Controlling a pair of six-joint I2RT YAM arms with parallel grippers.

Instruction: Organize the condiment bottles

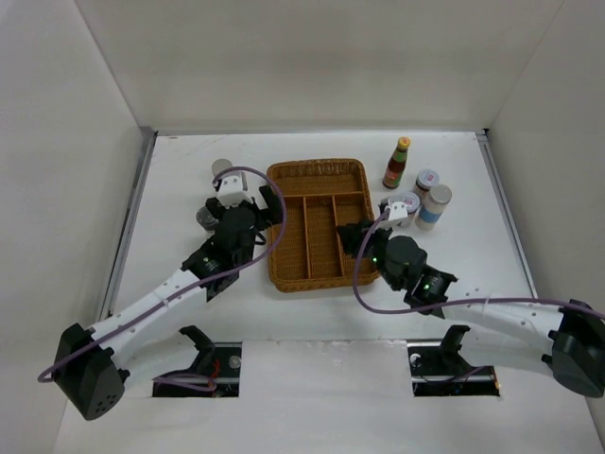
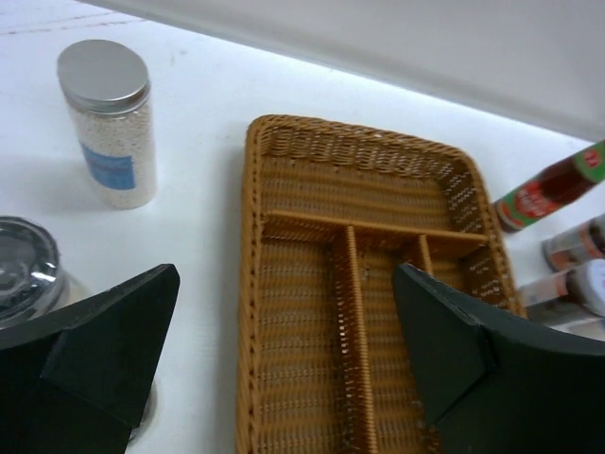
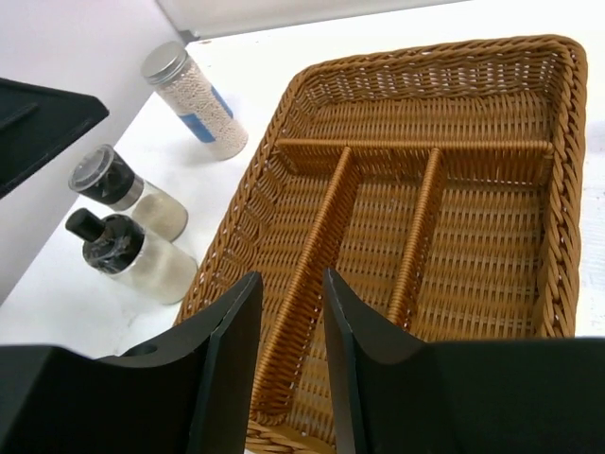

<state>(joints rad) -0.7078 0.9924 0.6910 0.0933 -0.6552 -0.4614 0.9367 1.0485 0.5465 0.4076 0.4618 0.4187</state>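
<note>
The red sauce bottle (image 1: 397, 163) stands right of the wicker tray (image 1: 284, 270), with a short jar (image 1: 427, 180), a blue-labelled shaker (image 1: 435, 206) and another jar (image 1: 407, 203) beside it. Left of the tray stand a silver-lidded shaker (image 1: 223, 170) (image 2: 109, 128) (image 3: 194, 99) and two short jars (image 3: 123, 194) (image 3: 132, 255). My left gripper (image 1: 250, 203) (image 2: 284, 322) is open and empty, straddling the tray's left rim; one short jar stands by its left finger. My right gripper (image 1: 353, 236) (image 3: 291, 340) is narrowly open and empty over the tray's right side.
All tray compartments (image 3: 473, 246) hold nothing. White walls close in the table on the left, back and right. The red bottle (image 2: 553, 184) and two jars (image 2: 577, 246) show past the tray's far corner in the left wrist view.
</note>
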